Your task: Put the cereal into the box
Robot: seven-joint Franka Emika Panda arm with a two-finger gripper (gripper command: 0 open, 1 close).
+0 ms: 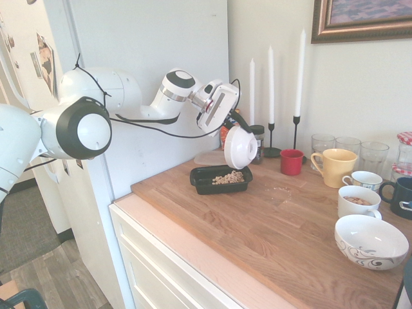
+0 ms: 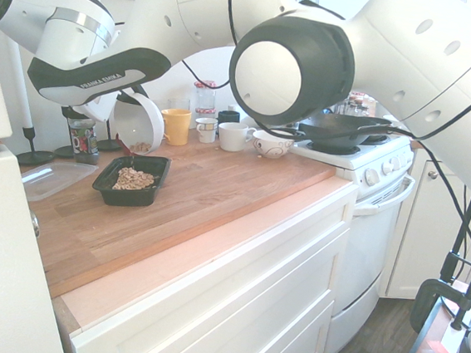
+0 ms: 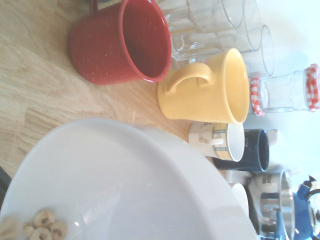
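Cereal (image 2: 135, 180) beneath "FRANKA EMIKA" arm (image 2: 101, 78).

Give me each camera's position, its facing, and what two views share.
First exterior: across the counter from the second; faces the white bowl over the black tray; arm enters from the left.
Second exterior: fridge end, facing the stove; arm enters from the right.
Wrist: on the wrist, looking past the bowl to the red mug; no arm visible.
Both exteriors share the tray.
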